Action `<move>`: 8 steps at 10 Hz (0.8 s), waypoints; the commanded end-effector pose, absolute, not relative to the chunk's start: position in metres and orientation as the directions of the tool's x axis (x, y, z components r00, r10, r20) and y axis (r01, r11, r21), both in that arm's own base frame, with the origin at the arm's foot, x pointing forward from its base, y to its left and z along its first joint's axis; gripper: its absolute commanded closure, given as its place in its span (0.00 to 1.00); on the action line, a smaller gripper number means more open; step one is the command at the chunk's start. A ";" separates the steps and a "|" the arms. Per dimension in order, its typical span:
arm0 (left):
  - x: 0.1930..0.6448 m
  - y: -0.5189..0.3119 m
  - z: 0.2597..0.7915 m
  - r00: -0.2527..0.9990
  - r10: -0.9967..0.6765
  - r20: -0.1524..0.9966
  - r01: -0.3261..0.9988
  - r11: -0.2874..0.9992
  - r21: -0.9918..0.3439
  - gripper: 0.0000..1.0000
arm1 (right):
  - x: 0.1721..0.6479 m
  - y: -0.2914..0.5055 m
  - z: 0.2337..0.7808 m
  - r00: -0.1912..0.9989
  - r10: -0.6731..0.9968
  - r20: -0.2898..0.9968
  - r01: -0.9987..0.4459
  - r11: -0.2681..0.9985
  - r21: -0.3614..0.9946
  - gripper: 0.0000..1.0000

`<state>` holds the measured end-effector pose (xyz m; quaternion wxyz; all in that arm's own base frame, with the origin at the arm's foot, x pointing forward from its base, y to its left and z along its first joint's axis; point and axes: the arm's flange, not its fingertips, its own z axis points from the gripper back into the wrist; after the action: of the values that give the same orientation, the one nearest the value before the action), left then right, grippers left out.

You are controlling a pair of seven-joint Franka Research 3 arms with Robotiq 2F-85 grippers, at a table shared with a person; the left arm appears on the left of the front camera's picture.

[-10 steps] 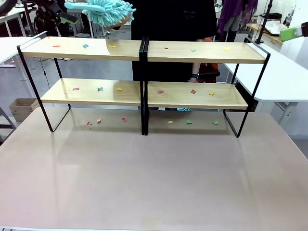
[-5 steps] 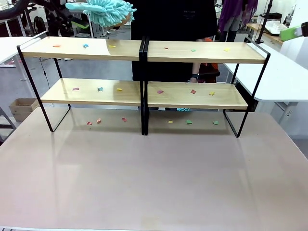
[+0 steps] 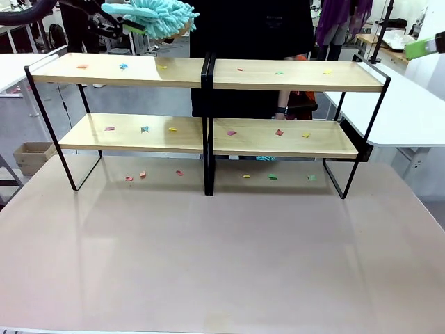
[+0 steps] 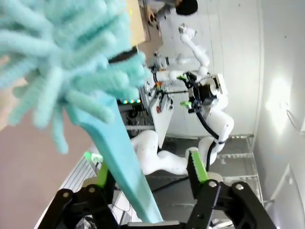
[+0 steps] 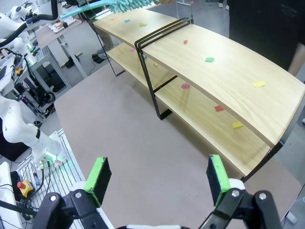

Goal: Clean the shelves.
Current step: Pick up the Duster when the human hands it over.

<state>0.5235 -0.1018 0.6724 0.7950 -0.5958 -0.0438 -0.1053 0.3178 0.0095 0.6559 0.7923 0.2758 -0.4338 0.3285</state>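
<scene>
While the duster hangs over the top left board, the left gripper reaches in at the upper left of the frame, level with its handle. From the wrist, the fingers stand apart around that handle, which lies close to one pad and is not pinched. A second ago this gripper sat farther left, short of the handle. The right gripper waits at the upper right, fingers spread on nothing. The shelves stand side by side across the far half of the table, their end frames near its edges, coloured scraps on every board. The lower half of the frame is open tabletop.
</scene>
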 end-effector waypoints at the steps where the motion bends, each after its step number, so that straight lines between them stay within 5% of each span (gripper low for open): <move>1: 0.518 -0.106 0.678 0.974 -0.068 0.215 0.226 0.309 -0.924 1.00 | 0.318 0.011 0.657 0.404 0.279 0.871 -0.762 0.630 0.152 0.00; 2: 0.519 -0.105 0.677 0.974 -0.059 0.220 0.227 0.327 -0.917 1.00 | 0.318 0.011 0.657 0.404 0.279 0.871 -0.762 0.630 0.152 0.00; 3: 0.519 -0.105 0.677 0.974 -0.058 0.218 0.225 0.334 -0.915 0.87 | 0.318 0.011 0.657 0.404 0.279 0.871 -0.762 0.630 0.152 0.00; 5: 0.519 -0.103 0.677 0.971 -0.049 0.233 0.235 0.364 -0.901 1.00 | 0.318 0.011 0.657 0.404 0.279 0.871 -0.762 0.630 0.152 0.00; 8: 0.518 -0.101 0.675 0.973 -0.067 0.221 0.230 0.362 -0.903 1.00 | 0.318 0.011 0.657 0.404 0.279 0.871 -0.762 0.630 0.152 0.00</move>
<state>0.5256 -0.0983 0.6734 0.8215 -0.5574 -0.0769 -0.0922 0.3178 0.0095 0.6559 0.7923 0.2758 -0.4338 0.3285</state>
